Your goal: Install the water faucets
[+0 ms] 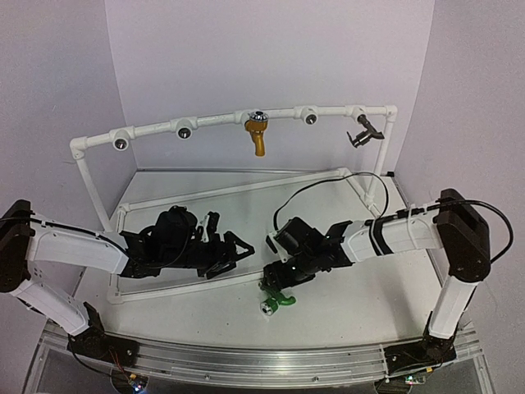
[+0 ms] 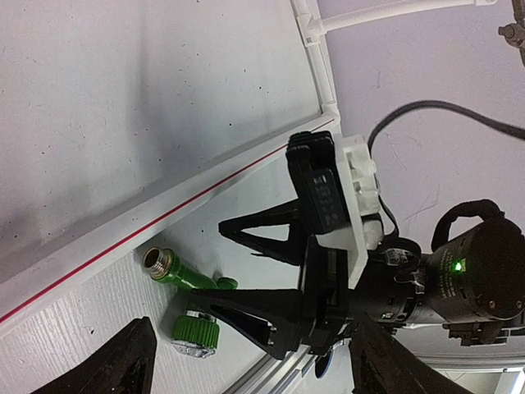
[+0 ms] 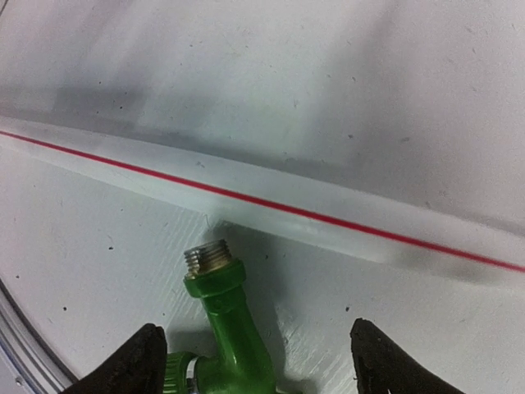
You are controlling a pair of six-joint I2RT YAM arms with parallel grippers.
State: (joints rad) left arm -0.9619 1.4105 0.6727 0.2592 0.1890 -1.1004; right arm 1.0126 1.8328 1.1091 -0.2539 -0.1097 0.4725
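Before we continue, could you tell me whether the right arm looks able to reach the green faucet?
Probably yes: the open right gripper hangs just over the green faucet, straddling it, with nothing in between.

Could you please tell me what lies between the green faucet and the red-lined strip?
Nothing; the right wrist view shows only bare tabletop between the green faucet and the red-lined strip.

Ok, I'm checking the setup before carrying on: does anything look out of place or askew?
The green faucet lies on its side on the table, off the pipe frame, between the right gripper's open fingers. The dark faucet at the frame's right end sits tilted; the yellow faucet hangs straight.
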